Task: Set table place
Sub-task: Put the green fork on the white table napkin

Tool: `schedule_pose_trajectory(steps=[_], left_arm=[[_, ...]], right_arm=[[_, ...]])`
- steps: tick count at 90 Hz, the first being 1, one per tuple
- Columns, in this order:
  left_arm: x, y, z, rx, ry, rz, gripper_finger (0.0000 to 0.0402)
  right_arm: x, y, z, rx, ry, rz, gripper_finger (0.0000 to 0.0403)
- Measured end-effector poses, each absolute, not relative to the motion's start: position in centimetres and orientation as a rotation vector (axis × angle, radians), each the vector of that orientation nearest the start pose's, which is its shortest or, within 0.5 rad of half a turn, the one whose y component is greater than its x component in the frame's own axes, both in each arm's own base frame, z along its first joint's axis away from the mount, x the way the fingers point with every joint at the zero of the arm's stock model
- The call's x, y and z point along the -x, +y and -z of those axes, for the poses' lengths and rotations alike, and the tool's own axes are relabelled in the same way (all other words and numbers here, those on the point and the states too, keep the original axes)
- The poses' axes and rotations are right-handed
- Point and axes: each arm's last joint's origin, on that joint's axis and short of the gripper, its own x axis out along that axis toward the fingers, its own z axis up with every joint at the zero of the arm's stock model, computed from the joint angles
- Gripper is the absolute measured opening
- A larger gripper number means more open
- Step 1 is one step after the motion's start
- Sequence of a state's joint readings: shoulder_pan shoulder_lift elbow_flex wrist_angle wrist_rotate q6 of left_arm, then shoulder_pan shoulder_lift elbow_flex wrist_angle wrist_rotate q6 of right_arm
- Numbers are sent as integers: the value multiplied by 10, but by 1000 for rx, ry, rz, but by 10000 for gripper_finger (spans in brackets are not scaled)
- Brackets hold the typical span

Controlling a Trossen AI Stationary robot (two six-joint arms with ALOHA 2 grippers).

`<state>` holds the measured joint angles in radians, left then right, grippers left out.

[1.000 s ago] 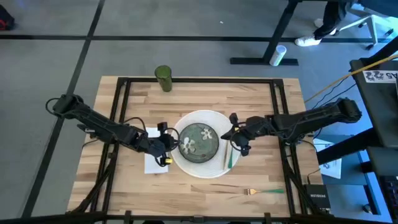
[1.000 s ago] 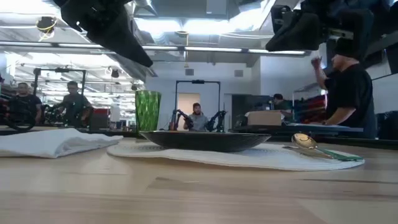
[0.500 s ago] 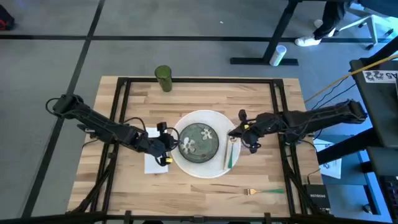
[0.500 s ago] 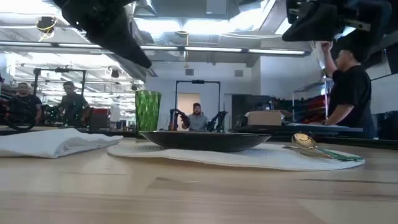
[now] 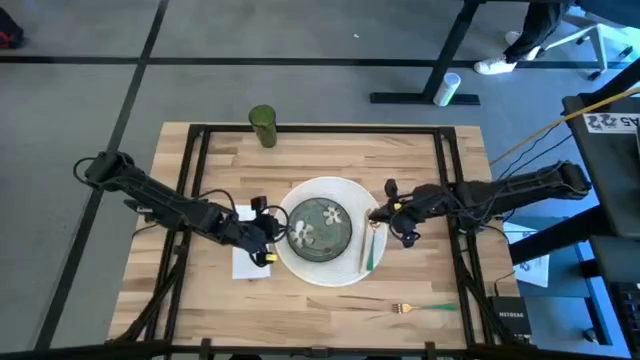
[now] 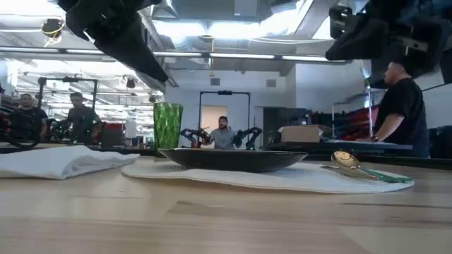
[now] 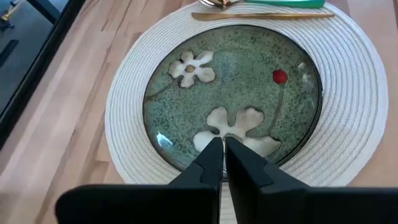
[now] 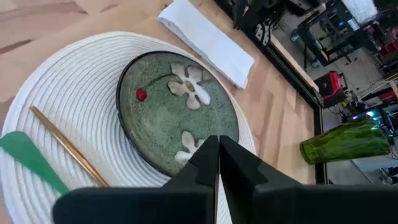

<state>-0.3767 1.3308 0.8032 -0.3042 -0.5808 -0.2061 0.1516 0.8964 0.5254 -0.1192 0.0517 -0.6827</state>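
Note:
A green plate with white flowers point(image 5: 320, 228) sits on a round white placemat point(image 5: 322, 272) in the middle of the table point(image 5: 420, 160). A gold spoon with a green handle point(image 5: 369, 250) lies on the mat's right part, with a thin gold piece point(image 8: 65, 148) beside it. A folded white napkin point(image 5: 243, 262) lies left of the mat. My left gripper point(image 5: 275, 236) is shut and hovers at the plate's left rim. My right gripper point(image 5: 379, 213) is shut above the mat's right edge. Both hold nothing.
A green glass point(image 5: 263, 126) stands at the table's far edge. A fork with a green handle point(image 5: 418, 308) lies near the front right. Black rails point(image 5: 455, 250) run along the table's sides. People stand in the room beyond the table.
My right gripper has drawn back a little toward the table's right edge, away from the plate and spoon, staying shut. The spoon stays on the mat.

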Motion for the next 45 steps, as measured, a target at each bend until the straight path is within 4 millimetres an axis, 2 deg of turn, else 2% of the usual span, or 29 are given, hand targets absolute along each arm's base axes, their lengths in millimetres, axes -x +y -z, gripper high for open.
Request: schedule_pose_trajectory(steps=[9,30,45], left_arm=[[-249,-81,-221,-188,712,-266,0],[-248,-84,-221,-192,710,-254,0],[-247,-88,-221,-191,699,-239,0]], right_arm=[[-184,27,-229,718,428,-263,0],[-169,37,-244,746,326,-250,0],[-157,43,-247,772,332,-221,0]])
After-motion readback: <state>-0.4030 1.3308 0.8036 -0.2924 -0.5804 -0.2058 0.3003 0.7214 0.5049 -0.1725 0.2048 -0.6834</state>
